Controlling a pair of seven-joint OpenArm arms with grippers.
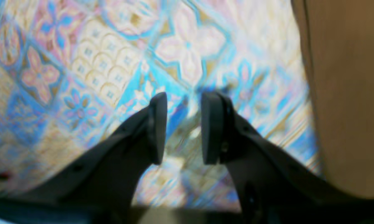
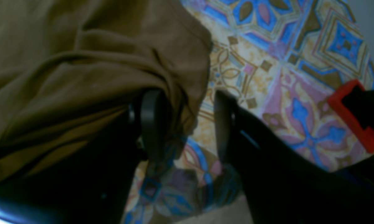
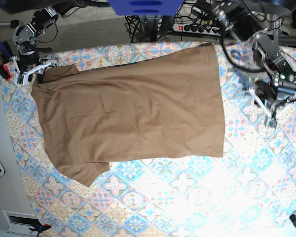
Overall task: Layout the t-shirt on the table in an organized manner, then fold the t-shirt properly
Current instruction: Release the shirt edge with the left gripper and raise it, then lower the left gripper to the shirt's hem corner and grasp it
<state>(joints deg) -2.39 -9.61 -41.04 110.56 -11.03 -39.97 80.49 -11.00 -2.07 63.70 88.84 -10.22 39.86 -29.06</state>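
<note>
Showing the wide table [image 3: 153, 197], covered in a pastel tile-pattern cloth of blue, pink and cream diamonds and floral medallions, with the plain tan-brown short-sleeved soft fabric t-shirt [image 3: 133, 108] spread across its far half. The shirt lies sideways in the base view: its hem runs down the right, one sleeve points toward the near left corner, and the shoulder region bunches at the far left. The body is mostly flat, with shallow creases.

The right tool [image 2: 183, 124] stands at the far left corner of the shirt. The right wrist view shows its jaws apart, a rumpled fold of the tan cloth lying against one pad [image 2: 151, 121] with patterned table visible in the gap; nothing is pinched. The left tool [image 1: 183, 127] hangs over bare table just right of the hem, jaws apart and empty, the shirt's edge showing at that view's right margin.

Handling, as a judgement: the fabric looks light, limp and unbreakable; it should drape and wrinkle rather than hold shape, and could drag on the cloth-covered table. Edges are likely the best holds: the shoulder seam or sleeve cuff for the right tool, a hem corner for the left, pinching both layers together so that they stay aligned.
</note>
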